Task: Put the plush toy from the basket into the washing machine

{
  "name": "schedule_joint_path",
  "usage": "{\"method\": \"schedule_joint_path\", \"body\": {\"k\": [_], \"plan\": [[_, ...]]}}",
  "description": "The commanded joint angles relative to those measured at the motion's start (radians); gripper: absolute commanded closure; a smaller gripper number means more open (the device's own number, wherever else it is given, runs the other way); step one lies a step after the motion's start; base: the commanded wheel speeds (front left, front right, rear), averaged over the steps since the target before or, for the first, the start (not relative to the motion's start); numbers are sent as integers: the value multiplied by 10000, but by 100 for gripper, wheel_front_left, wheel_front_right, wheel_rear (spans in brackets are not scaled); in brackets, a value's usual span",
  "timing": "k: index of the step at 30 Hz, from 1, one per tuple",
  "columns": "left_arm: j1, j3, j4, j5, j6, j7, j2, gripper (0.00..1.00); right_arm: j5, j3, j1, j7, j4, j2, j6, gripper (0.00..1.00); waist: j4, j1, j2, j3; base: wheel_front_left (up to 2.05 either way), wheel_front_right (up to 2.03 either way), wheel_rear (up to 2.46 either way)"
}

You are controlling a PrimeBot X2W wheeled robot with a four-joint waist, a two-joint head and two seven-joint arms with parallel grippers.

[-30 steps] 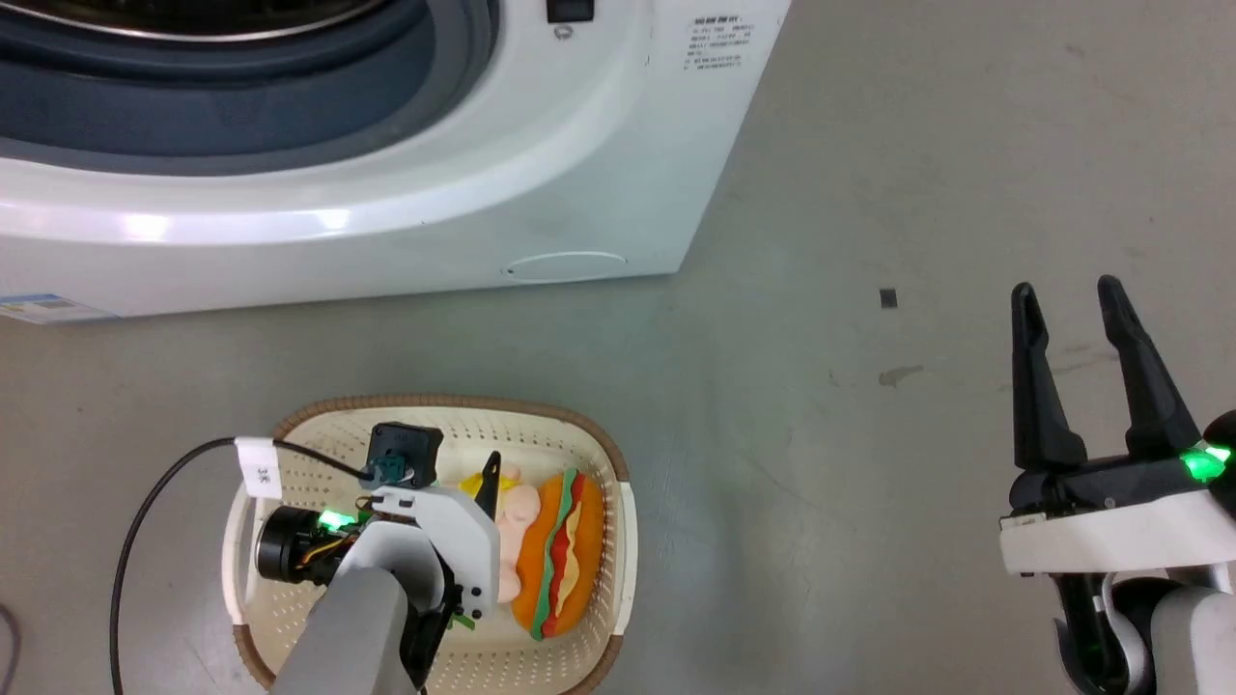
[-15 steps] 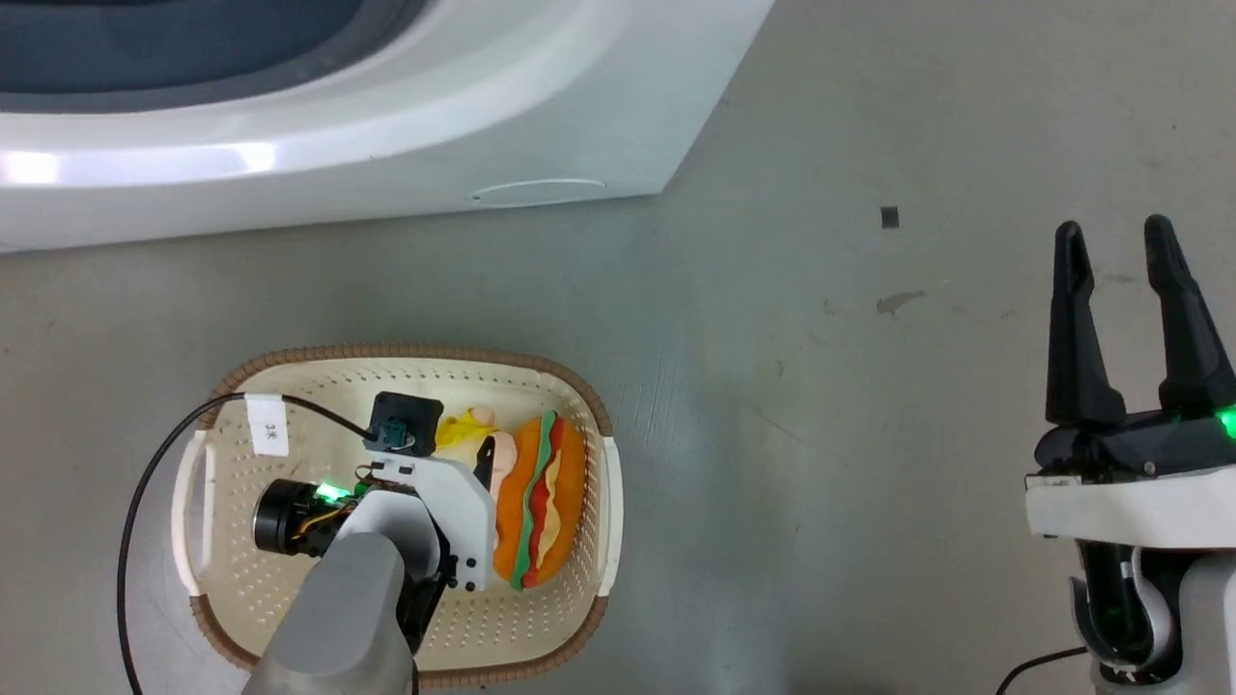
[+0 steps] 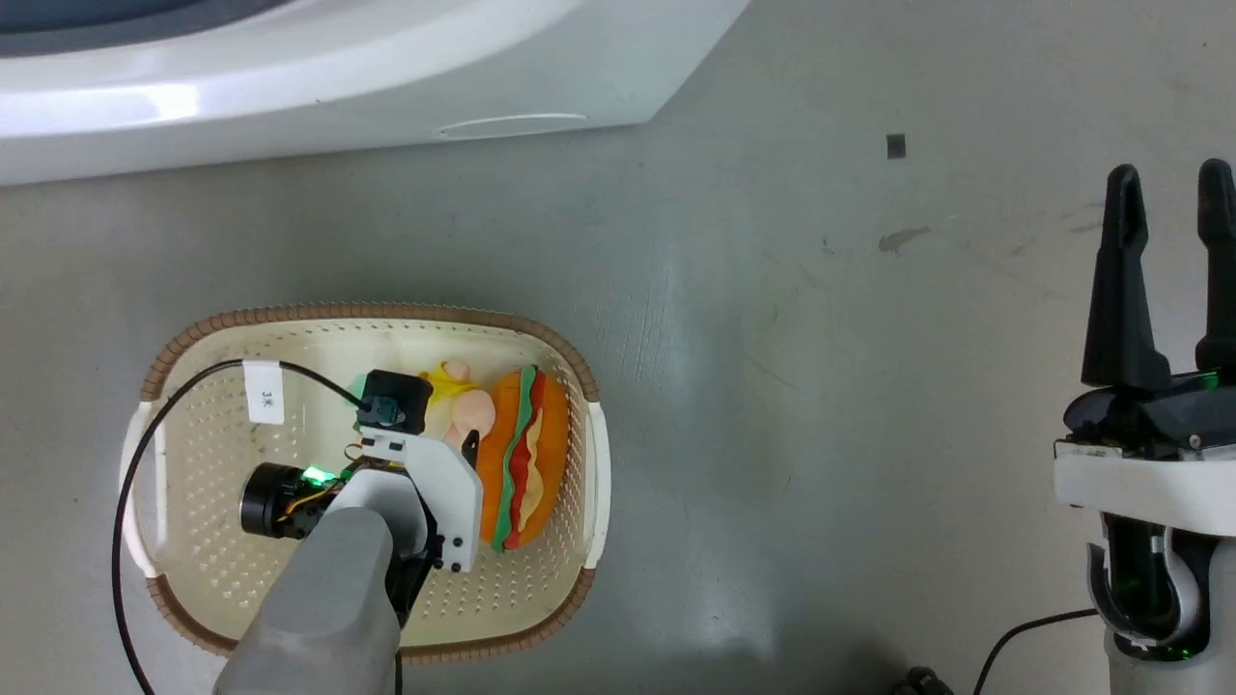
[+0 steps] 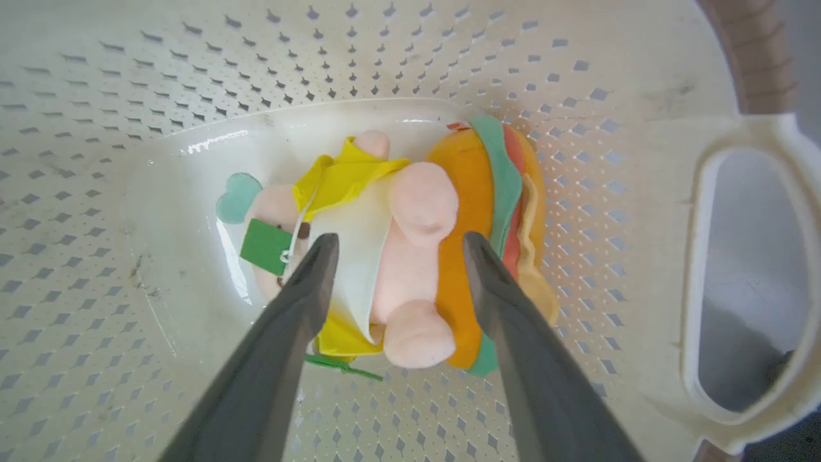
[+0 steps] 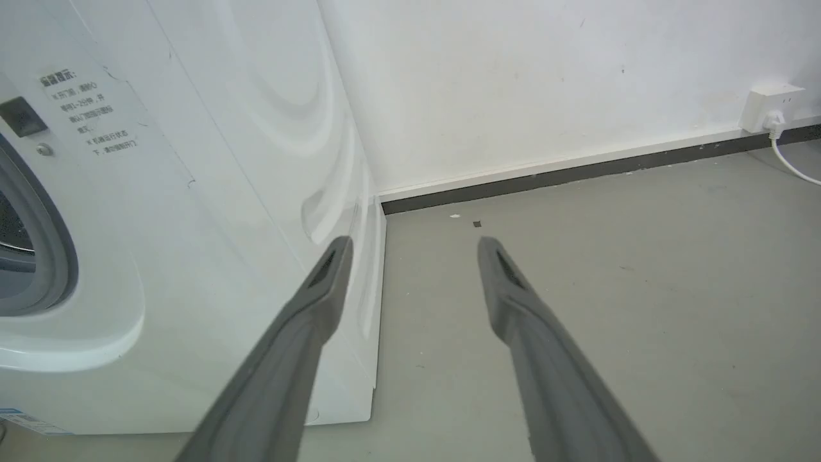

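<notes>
Down in the basket (image 3: 338, 314) with the left gripper (image 4: 399, 240), fingers spread wide over the plush toy (image 4: 474, 192).
Toy on the basket's bottom by its right wall, burger half outermost, green tag (image 4: 266, 247) inward; contact unclear. Above the floor (image 3: 772, 386), well apart, the right gripper (image 3: 1169, 174) parted, holding nothing; washing machine (image 3: 290, 87) past the basket's far rim.

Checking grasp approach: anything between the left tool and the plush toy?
Nothing visible. The left tool is open inside the basket, aimed straight at the plush toy, with no other item between them.
</notes>
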State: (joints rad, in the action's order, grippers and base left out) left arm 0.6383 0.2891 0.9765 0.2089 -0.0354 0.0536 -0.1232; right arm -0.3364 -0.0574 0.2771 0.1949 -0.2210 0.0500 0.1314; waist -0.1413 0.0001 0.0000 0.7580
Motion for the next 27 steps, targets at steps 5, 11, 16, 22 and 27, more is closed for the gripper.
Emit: {"method": "schedule_joint_path", "body": {"k": [5, 11, 16, 22, 27], "plan": [[619, 278, 674, 197, 9, -13, -88, 0, -244, -52, 372, 169, -264, 2, -6, 0, -90, -1, 0, 494, 0, 0, 0], [1080, 543, 1291, 361, 13, -78, -116, 0, -435, -102, 539, 294, -449, 2, -6, 0, -158, -1, 0, 988, 0, 0, 0], [1436, 775, 1805, 495, 23, -111, -156, 0, -600, -132, 691, 398, -594, 2, -7, 0, -217, -1, 0, 1380, 0, 0, 0], [1892, 1050, 2419, 650, 69, -269, -244, 0, -805, -168, 901, 522, -763, 2, -7, 0, -305, -1, 0, 1863, 0, 0, 0], [2270, 1291, 2934, 782, 148, -409, -250, 0, -957, -213, 1066, 626, -895, 2, -7, 0, -353, -1, 0, 2212, 0, 0, 0]]}}
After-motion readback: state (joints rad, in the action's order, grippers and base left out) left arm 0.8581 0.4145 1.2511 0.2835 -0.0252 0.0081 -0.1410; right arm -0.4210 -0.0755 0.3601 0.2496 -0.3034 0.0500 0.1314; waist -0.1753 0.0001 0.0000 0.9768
